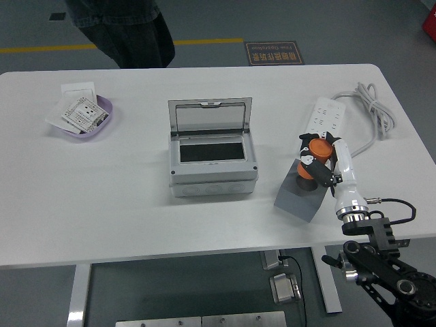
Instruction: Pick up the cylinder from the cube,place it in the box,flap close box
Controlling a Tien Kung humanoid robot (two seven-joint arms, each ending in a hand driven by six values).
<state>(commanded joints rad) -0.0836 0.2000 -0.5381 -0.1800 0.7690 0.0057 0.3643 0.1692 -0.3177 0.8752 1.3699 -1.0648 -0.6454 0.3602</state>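
An orange cylinder (317, 166) sits in my right hand (315, 158), whose black fingers are curled around it. It hangs just above the grey cube (300, 194) at the table's right front. The grey box (212, 158) stands in the middle of the table with its lid (210, 116) tipped up at the back and its dark inside showing. My hand is to the right of the box, well apart from it. My left arm is out of view.
A white power strip (325, 121) with its coiled cable (372, 109) lies just behind my right hand. A purple dish (106, 109) with cards sits at the far left. A person in dark clothes (122, 24) stands beyond the table's far left edge.
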